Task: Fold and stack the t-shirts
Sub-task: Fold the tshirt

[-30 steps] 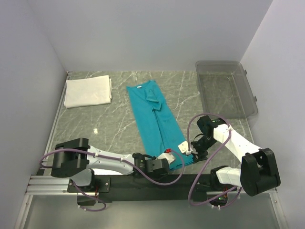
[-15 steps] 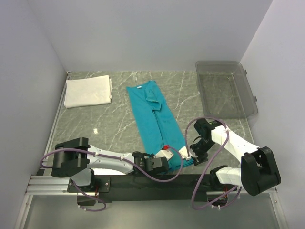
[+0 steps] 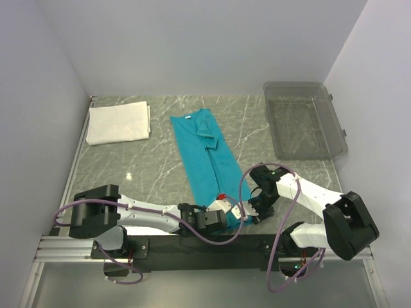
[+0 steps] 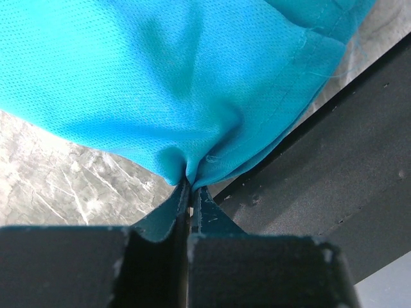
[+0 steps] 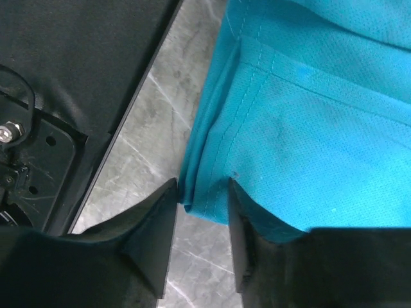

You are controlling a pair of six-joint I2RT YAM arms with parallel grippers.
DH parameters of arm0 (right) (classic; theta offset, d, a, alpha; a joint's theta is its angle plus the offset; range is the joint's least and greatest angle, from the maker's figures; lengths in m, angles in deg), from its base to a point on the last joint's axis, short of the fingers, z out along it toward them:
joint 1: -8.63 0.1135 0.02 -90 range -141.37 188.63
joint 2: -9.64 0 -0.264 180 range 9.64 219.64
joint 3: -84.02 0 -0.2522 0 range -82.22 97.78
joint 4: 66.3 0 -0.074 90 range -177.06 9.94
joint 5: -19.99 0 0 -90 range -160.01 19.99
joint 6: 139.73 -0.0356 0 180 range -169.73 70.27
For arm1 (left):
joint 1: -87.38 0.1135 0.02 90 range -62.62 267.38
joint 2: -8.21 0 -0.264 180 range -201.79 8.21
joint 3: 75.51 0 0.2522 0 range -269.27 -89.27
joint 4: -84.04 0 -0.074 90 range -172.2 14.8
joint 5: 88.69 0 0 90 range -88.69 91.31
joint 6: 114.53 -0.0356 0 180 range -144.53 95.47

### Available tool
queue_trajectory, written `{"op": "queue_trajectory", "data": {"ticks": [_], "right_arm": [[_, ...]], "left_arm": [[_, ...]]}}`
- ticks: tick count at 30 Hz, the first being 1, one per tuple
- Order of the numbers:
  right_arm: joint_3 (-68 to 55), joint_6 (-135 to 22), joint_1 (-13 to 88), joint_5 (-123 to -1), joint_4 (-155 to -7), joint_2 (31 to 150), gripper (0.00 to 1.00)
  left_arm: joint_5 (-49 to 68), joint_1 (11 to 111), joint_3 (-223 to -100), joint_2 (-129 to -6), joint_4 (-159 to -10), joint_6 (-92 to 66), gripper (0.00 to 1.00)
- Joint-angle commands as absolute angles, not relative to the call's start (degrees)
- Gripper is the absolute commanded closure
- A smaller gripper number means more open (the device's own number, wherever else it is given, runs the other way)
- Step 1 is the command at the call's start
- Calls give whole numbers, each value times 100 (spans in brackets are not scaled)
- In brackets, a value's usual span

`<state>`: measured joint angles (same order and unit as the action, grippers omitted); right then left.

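Top external view shows you the plain teal short-sleeved t-shirt (image 3: 209, 157) folded into a long narrow strip on the grey marbled table (image 3: 148, 167). It runs from the far centre toward the near edge, with its small white neck label (image 3: 187, 118) at the far end. The plain white folded fabric piece (image 3: 119, 123) lies well apart at the far left, and the clear plastic bin (image 3: 302, 86) sits at the far right.

From above, both wrists cover the tee's near hem, so you cannot make out the fingertips there.

In the left wrist view, the left pincer (image 4: 191, 192) is pressed together on a puckered bit of the teal hem. The dark finger bodies fill the bottom of that view, and the cloth is cut off at the top.

In the right wrist view, the right pincer (image 5: 200, 186) is spread, with a stitched hem corner lying between its fingers just above the table. The shirt runs out of frame on the right. The black mounting rail (image 5: 83, 64) lies alongside.
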<state>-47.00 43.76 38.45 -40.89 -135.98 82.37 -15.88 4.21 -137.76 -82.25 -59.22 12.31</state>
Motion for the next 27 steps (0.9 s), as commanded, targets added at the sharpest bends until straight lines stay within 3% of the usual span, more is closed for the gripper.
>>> {"op": "queue_trajectory", "data": {"ticks": [1,6,14,27], "right_arm": [[-4706,3931,3877,-4242,-13245,8302,57],[-4697,3720,3877,-4259,-13174,8320,68],[-4724,3561,3833,-4189,-13113,8294,99],[-3626,3420,3412,-3108,-13965,8399,100]], "left_arm": [[-1451,397,-13717,-8153,-5970,1229,98],[-1381,397,-13621,-8100,-6093,1282,99],[-1293,485,-13401,-7837,-6207,1335,99],[-485,1012,-13234,-6984,-6690,825,99]]}}
